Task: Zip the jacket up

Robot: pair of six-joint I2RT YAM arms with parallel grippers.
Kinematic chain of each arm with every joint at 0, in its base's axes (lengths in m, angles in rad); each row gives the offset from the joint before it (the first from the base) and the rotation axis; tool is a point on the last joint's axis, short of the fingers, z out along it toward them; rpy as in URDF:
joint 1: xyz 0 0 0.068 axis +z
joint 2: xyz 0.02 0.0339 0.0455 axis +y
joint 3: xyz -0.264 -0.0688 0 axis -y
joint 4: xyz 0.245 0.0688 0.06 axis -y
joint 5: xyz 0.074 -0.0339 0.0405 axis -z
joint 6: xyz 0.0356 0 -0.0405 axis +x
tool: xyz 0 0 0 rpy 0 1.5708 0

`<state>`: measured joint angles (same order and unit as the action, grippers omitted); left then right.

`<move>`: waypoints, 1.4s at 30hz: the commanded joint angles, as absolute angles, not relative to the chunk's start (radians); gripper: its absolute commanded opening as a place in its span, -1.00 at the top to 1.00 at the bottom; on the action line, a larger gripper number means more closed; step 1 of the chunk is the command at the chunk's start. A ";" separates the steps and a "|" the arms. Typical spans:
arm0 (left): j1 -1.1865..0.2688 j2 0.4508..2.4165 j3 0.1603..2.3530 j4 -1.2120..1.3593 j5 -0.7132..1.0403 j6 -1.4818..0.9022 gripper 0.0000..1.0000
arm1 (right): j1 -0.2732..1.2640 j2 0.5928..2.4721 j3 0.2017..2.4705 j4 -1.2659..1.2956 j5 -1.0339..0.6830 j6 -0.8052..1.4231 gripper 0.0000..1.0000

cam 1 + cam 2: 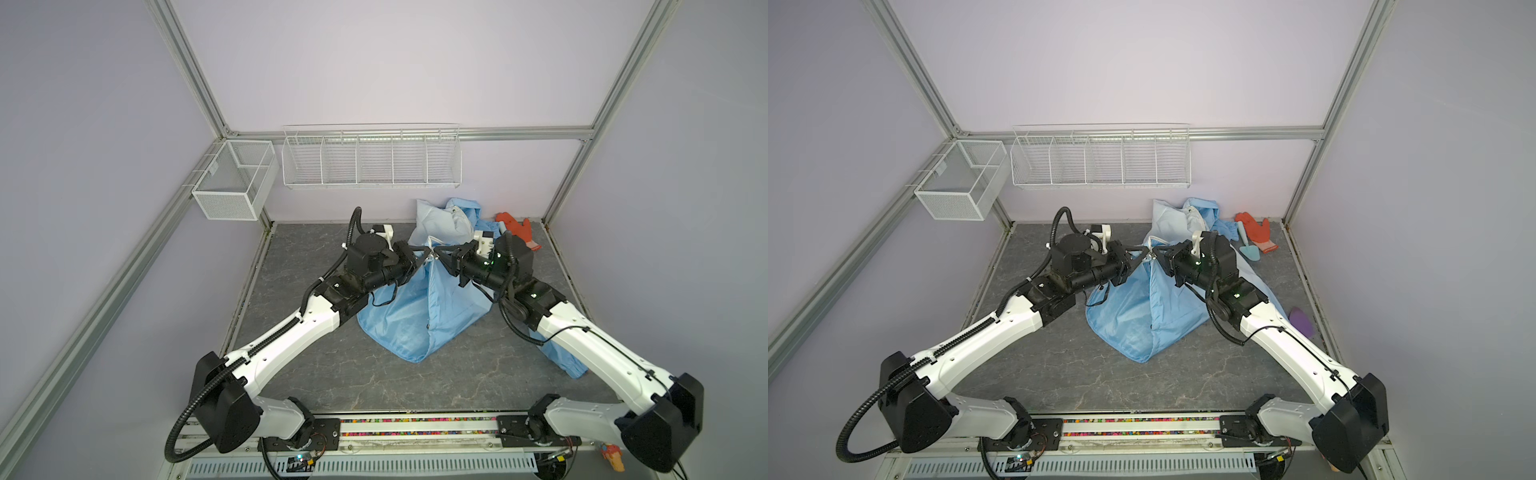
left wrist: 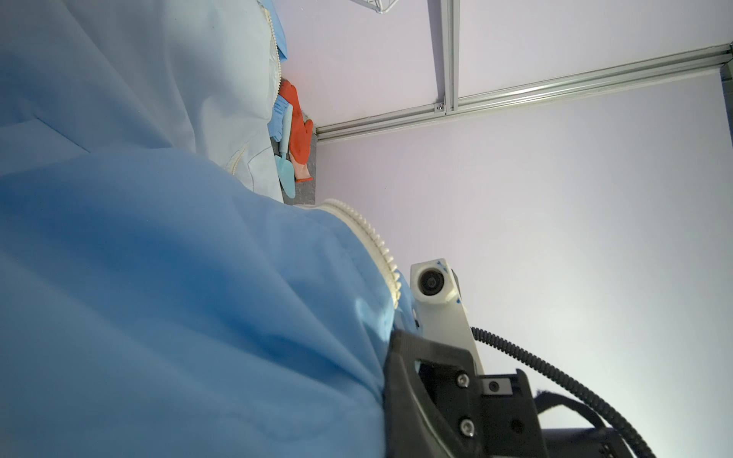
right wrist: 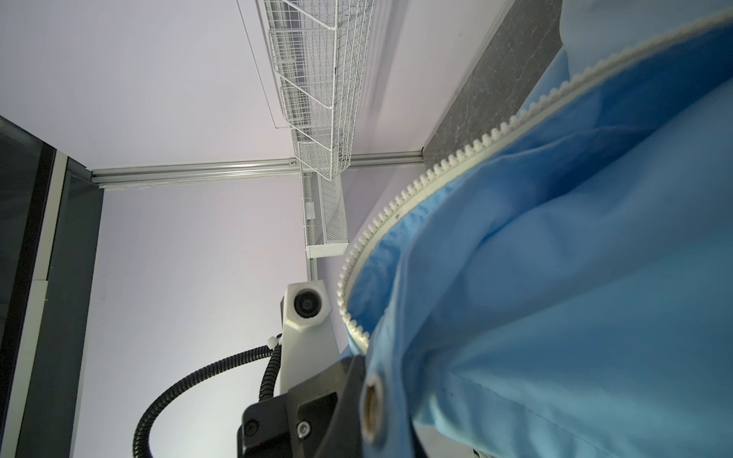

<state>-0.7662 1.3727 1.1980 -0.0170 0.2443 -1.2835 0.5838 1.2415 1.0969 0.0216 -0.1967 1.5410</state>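
Jacket (image 1: 419,316) right edge covered by right arm (image 1: 582,345), lower right of frame; purple object (image 1: 1302,322) partly hidden behind same arm.

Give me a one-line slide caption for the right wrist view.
Close-up of the light-blue jacket, its unjoined white zipper teeth curving past a metal snap, with the left arm's wrist camera opposite.

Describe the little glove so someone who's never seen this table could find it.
Start at the dark marbled table and go to its far right corner, just past the big light-blue jacket. The glove lies flat there near the back wall. It is the only bright orange thing on the table, beside a pale teal trowel.
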 commanded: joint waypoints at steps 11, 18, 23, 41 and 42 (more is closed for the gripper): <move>-0.831 1.383 1.256 -0.031 0.449 -1.254 1.00 | 0.563 1.319 1.146 0.060 -0.084 1.673 0.87; -0.833 1.397 1.300 -0.045 0.475 -1.250 1.00 | 0.573 1.344 1.172 0.008 -0.041 1.713 0.87; -0.833 1.424 1.326 -0.006 0.502 -1.281 1.00 | 0.607 1.391 1.229 0.019 0.027 1.687 0.87; -0.799 1.414 1.289 0.028 0.665 -1.386 1.00 | 0.591 1.442 1.108 0.339 0.055 1.578 0.87; -0.798 1.410 1.294 -0.021 0.676 -1.352 1.00 | 0.588 1.442 1.118 0.309 0.043 1.593 0.87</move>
